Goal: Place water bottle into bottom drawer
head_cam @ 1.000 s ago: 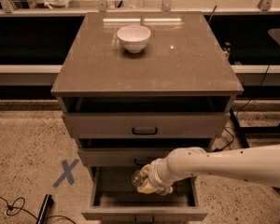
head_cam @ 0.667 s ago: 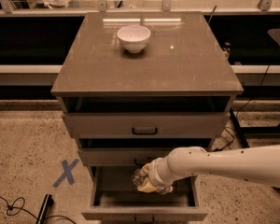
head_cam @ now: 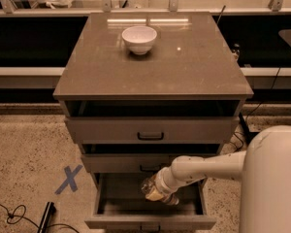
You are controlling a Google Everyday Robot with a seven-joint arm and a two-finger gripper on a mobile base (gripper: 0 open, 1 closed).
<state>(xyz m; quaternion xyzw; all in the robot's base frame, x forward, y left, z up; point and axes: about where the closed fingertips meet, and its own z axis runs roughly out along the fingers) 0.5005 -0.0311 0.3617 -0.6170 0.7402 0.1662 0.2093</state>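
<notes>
The water bottle [head_cam: 149, 185], clear and crinkled, is at the tip of my gripper [head_cam: 156, 192], just above the inside of the open bottom drawer [head_cam: 150, 222]. My white arm reaches in from the right, over the drawer's right half. The gripper is shut on the bottle, with the fingers mostly hidden behind the bottle and wrist. The bottle hangs near the middle of the drawer and I cannot tell if it touches the drawer floor.
The middle drawer [head_cam: 116, 163] and top drawer [head_cam: 150, 129] are each slightly pulled out above my arm. A white bowl [head_cam: 139, 39] stands on the cabinet top [head_cam: 194, 67]. A blue tape X [head_cam: 68, 179] and cables [head_cam: 14, 215] lie on the floor to the left.
The gripper and bottle have sunk slightly toward the drawer. The large white arm link now shows bigger at the right edge.
</notes>
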